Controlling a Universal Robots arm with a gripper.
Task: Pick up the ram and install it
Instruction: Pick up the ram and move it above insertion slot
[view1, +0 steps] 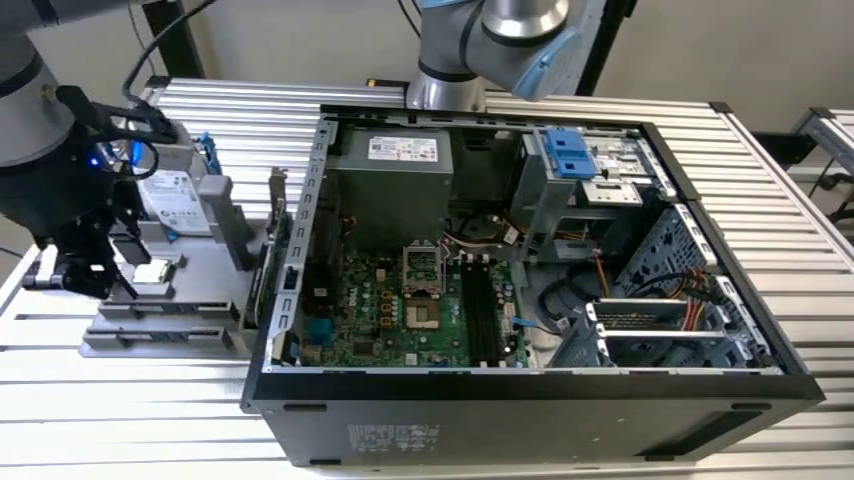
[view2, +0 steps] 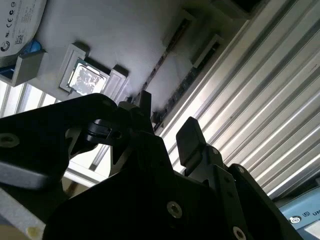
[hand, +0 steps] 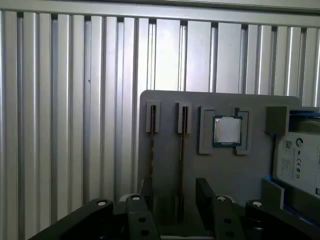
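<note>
Currently end effector (hand: 175, 195) spread open, gripping nothing. In first wrist view, fingers (hand: 205, 192) are still well above ram (hand: 181, 145), not touching it. Ram stands on edge in slot of grey holder plate (hand: 165, 100), with second stick (hand: 152, 150) in neighbouring slot just beside. Processor chip (hand: 227, 131) and hard drive (hand: 297, 160) on same plate. Plate lies on ribbed tabletop (hand: 50, 125), at exterior view's left of open computer case (view1: 534, 390).

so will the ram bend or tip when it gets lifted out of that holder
Probably stiff: the ram is a thin board standing on edge in the grey holder. Likely light. Being so narrow, it may tilt unless the gripper pinches it squarely.
</note>
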